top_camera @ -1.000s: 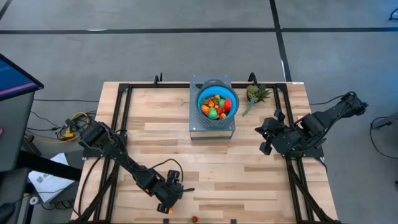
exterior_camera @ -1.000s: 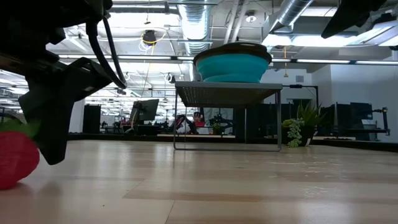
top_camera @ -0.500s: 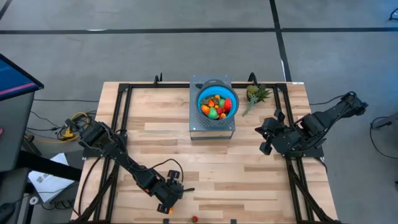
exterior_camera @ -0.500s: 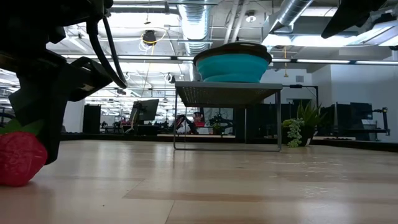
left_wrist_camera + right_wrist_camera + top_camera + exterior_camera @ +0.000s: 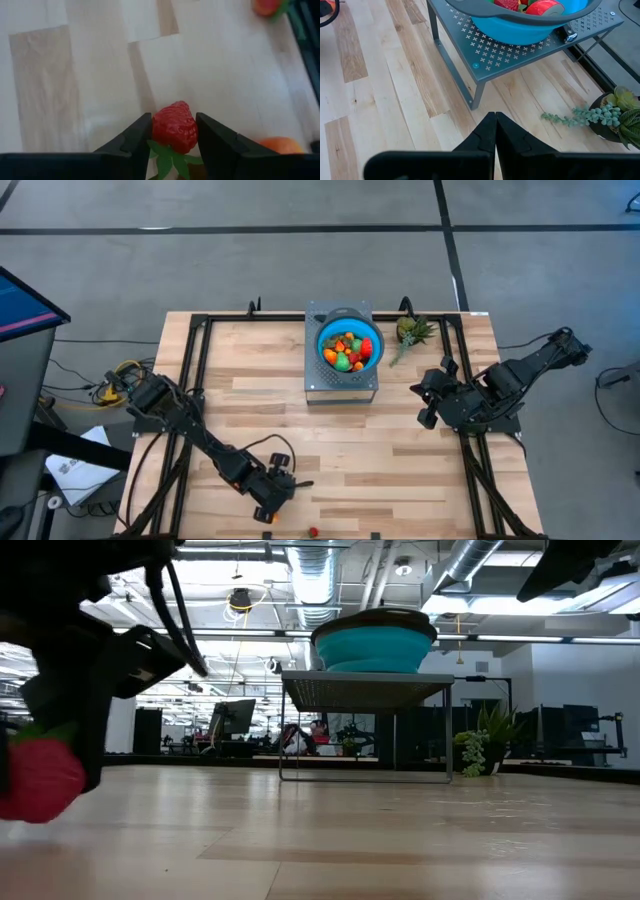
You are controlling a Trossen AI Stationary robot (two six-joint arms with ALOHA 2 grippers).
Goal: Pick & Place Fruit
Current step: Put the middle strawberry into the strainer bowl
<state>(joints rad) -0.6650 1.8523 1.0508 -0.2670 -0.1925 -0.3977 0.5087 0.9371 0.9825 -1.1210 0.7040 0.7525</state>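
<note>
**Strawberry gripped at the near edge of the tabletop**

Jaws of the left gripper (image 5: 172, 131) are closed on a red toy strawberry (image 5: 174, 126), held just clear of the wooden tabletop (image 5: 400, 440) near its front edge. Two more fruits (image 5: 280, 144) are seen nearby. Farther off, a blue bowl (image 5: 347, 345) of fruit is set on a grey metal stand (image 5: 520, 52). The right gripper (image 5: 495, 131) is kept shut, empty, by a small potted plant (image 5: 410, 332).

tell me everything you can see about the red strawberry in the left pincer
The small red toy strawberry has a dimpled, plastic-looking skin and green leaves at its stem end. It sits clamped between the two dark fingers of the left pincer, one pressing on each side. In the low view it looks lifted just clear of the pale wooden table, near the table's front edge.
</note>
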